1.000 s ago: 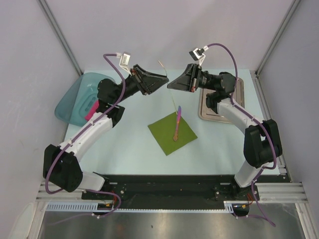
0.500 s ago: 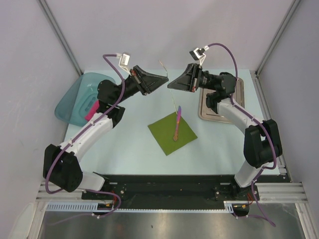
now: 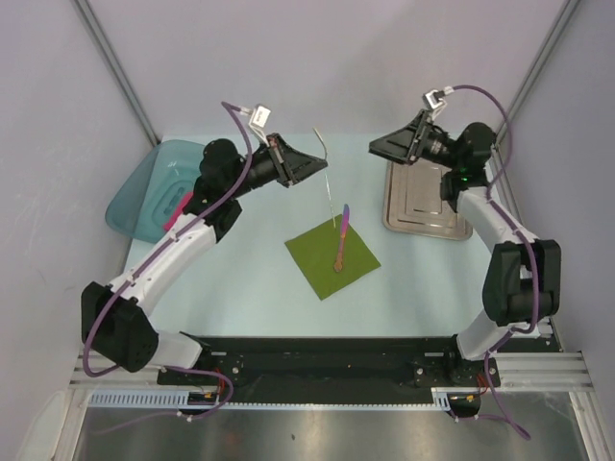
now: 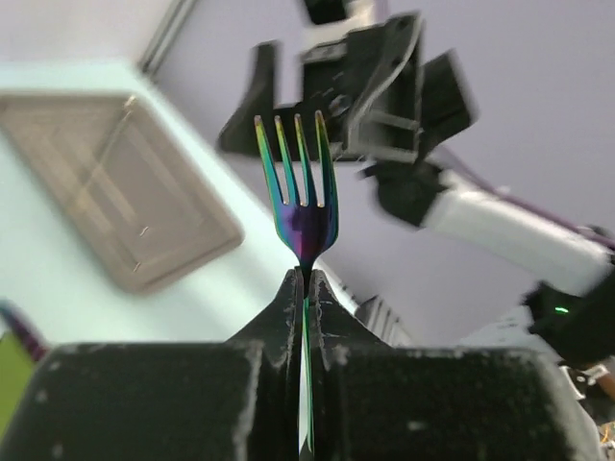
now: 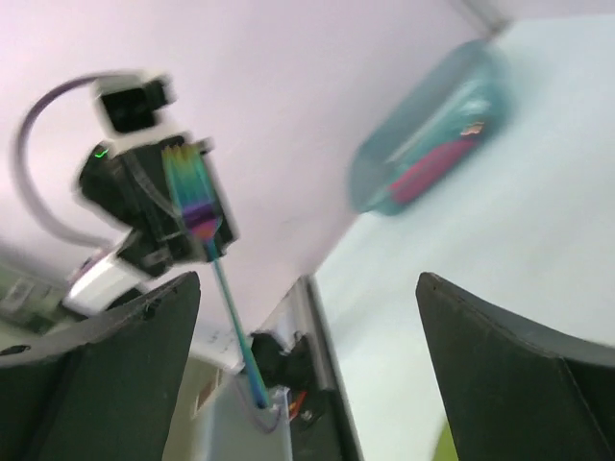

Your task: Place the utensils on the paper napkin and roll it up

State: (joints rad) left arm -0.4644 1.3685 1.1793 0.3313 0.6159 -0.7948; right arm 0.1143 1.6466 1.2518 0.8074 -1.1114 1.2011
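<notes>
Left gripper (image 4: 306,279) is pinched tight on the neck of the fork (image 4: 303,216), up in the air, not on the napkin (image 3: 332,254) yet, and that skinny, stiff, slick metal looks light but twisty, so mid-handle seems the safer grab.

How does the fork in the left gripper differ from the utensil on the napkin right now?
The fork is clamped in the shut left gripper, up in the air; the other utensil lies loose and flat on the green napkin, its purple end past the far corner. The fork shows four tines; the other's type is too small to tell. Both are slim with a rainbow sheen.
</notes>
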